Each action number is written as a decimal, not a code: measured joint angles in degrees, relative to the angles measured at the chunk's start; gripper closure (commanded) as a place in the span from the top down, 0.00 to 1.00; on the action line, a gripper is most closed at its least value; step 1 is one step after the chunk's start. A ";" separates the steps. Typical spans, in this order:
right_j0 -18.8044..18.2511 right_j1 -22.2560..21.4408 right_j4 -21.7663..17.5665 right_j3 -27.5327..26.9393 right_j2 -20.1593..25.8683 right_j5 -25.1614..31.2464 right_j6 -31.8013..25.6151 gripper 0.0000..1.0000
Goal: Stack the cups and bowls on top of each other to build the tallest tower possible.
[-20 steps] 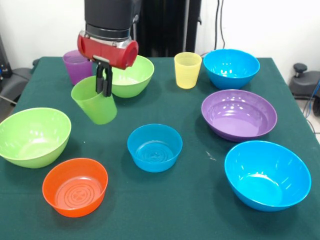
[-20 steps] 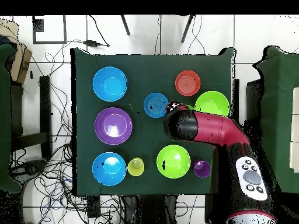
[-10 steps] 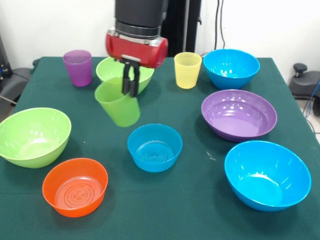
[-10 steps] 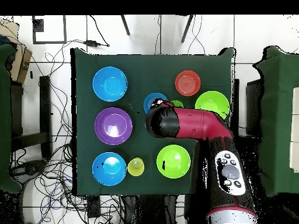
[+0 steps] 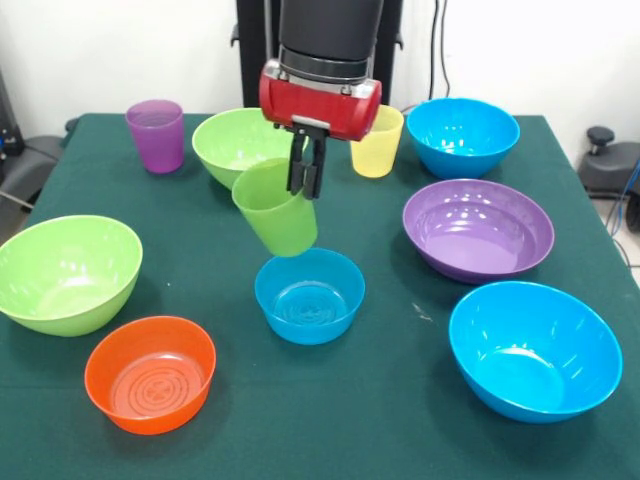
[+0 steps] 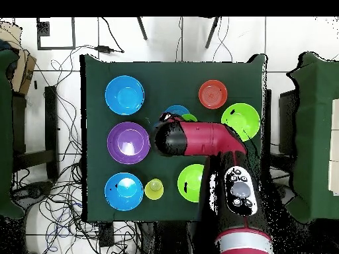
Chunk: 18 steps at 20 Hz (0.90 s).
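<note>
My gripper [image 5: 305, 187] is shut on the rim of the green cup [image 5: 276, 211], which hangs tilted in the air just above and slightly left of the small blue bowl [image 5: 309, 294]. In the overhead view the arm [image 6: 198, 139] covers most of that bowl [image 6: 176, 109], and a sliver of the cup [image 6: 190, 118] shows. The purple cup [image 5: 156, 134] and yellow cup [image 5: 375, 141] stand at the far side of the table. No stack stands anywhere.
On the green table are two lime bowls [image 5: 66, 272] [image 5: 238, 146], an orange bowl [image 5: 150, 372], a wide purple bowl [image 5: 478, 228] and two larger blue bowls [image 5: 462, 135] [image 5: 534, 348]. All stand apart.
The gripper has carried the green cup to the right in the front view, from beside the far lime bowl to just over the small blue bowl.
</note>
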 measured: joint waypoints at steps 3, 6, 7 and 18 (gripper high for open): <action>0.56 0.70 0.01 -0.10 -0.49 0.01 0.00 0.00; 0.90 1.74 0.01 -0.45 -1.14 0.00 0.00 0.00; 0.97 2.08 0.01 -0.59 -1.36 0.00 0.00 0.00; 2.36 5.81 0.09 -3.34 -5.09 -0.58 0.00 0.00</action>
